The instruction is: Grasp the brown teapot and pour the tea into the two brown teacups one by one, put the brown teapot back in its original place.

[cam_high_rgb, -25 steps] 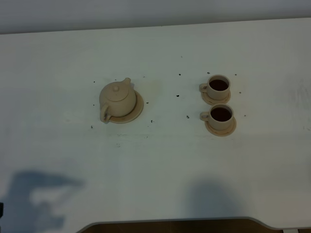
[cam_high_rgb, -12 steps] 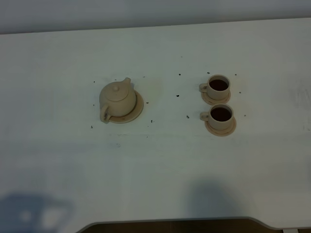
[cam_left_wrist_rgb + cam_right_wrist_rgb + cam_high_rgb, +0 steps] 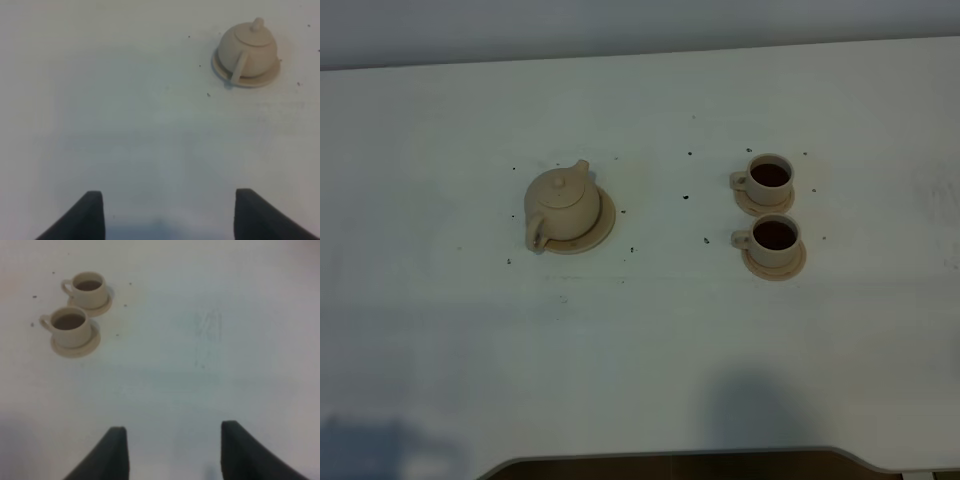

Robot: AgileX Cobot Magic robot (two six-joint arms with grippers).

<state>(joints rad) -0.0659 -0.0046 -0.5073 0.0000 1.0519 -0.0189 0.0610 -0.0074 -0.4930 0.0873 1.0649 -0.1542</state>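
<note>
The brown teapot (image 3: 561, 204) stands upright on its round tan saucer (image 3: 604, 225) left of the table's middle; it also shows in the left wrist view (image 3: 248, 47). The two brown teacups, far one (image 3: 769, 176) and near one (image 3: 774, 237), stand on small saucers at the right, both holding dark tea; they also show in the right wrist view, far one (image 3: 89, 287) and near one (image 3: 70, 323). My left gripper (image 3: 167, 212) is open and empty, well short of the teapot. My right gripper (image 3: 172, 450) is open and empty, away from the cups. Neither arm shows in the exterior high view.
The white table (image 3: 650, 330) carries small dark specks (image 3: 686, 197) scattered between the teapot and the cups. The table's front edge (image 3: 670, 458) runs along the bottom of the exterior high view. Arm shadows lie at the front left and front middle.
The left arm's shadow at the front left of the table has slid down and shrunk towards the table's front edge. The teapot and the cups have not moved.
</note>
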